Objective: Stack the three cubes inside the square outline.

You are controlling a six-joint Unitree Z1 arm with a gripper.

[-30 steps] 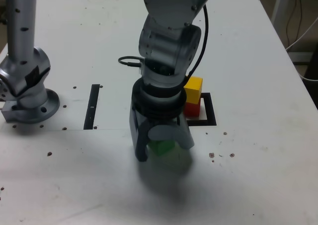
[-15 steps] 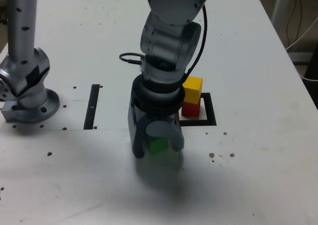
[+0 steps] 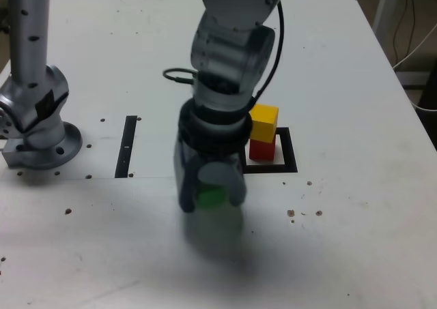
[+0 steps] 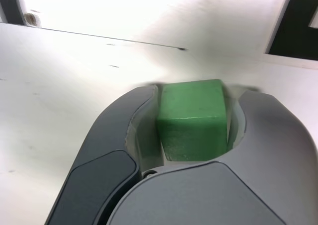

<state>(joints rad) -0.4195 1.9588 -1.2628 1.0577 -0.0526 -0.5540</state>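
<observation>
Exterior view, green cube: we are seeing the green cube (image 3: 210, 196) sitting on the white table (image 3: 355, 84), nearer the front edge than the outline; being a cube, it is showing no long axis.
Exterior view, gripper: the gripper (image 3: 208, 189) is pointing straight down over the green cube, its jaws standing close on either side; the picture is blurring here.
Exterior view, square outline: the black square outline (image 3: 287, 152) is lying near the table's middle, holding the red cube (image 3: 261, 149) with the yellow cube (image 3: 264, 121) stacked squarely on it.
Exterior view, strip: a thin black strip (image 3: 128, 145) is lying toward the exterior view's left, well apart.
Wrist view, green cube: we are watching the cube (image 4: 193, 119) sitting between the jaws, one flat face toward the camera.
Wrist view, gripper: the jaws are narrowed to the cube's width, pressing both its sides; it is gripped.
</observation>
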